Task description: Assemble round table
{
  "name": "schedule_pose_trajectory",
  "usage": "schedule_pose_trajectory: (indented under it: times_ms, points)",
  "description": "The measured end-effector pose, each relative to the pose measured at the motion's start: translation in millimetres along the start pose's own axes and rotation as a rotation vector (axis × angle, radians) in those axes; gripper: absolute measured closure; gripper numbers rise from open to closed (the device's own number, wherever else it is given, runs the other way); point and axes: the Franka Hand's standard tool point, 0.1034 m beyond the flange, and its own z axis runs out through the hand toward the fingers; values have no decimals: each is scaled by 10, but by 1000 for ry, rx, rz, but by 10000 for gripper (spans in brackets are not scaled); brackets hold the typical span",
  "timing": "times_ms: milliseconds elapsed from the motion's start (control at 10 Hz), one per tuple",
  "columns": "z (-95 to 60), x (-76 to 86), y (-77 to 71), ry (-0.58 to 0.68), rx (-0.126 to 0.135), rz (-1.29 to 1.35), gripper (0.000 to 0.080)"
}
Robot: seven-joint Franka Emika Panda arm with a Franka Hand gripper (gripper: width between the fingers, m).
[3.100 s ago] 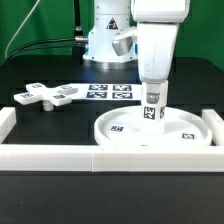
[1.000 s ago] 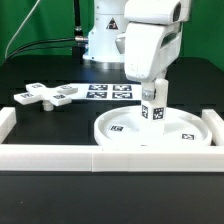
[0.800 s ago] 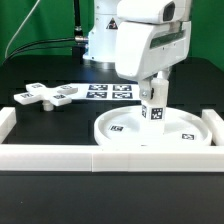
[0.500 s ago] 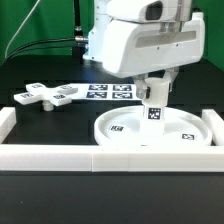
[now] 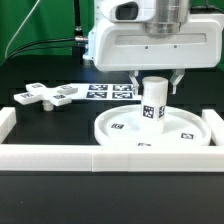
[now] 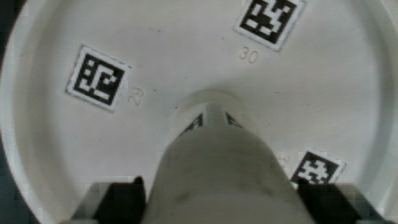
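Around cylinder (image 5: 154, 106) top, pincer (image 5: 157, 83) grip unclear

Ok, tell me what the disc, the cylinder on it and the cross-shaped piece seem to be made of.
Disc: probably white plastic, matte with a slight sheen; rim and floor look like one rigid piece. Cylinder: same white matte look, likely plastic; smooth, seamless wall. Cross-shaped piece: likely the same plastic, white, matte, hard edges. Their black-and-white tags may be stickers or print; unclear.

A robotics lab bench: black table (image 5: 45, 125), tagged marker board (image 5: 110, 92), white border blocks (image 5: 60, 157), fixed robot arm (image 5: 150, 40).
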Motion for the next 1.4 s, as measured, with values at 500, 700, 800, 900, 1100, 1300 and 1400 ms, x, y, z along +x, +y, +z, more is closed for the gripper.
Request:
schedule_pose_trajectory:
  times_ms: [500, 700, 800, 900, 1100, 1300, 1400]
  points:
    - [0, 0, -4, -4, 19, 303, 392]
    - [4, -6, -8, -17, 51, 577, 392]
    - [5, -7, -6, -26, 70, 690, 392]
    - [5, -5, -11, -34, 82, 805, 392]
    - [3, 0, -10, -47, 99, 963, 392]
    - [-3, 5, -13, -65, 118, 1098, 392]
    - [-12, 16, -22, -67, 119, 1143, 392]
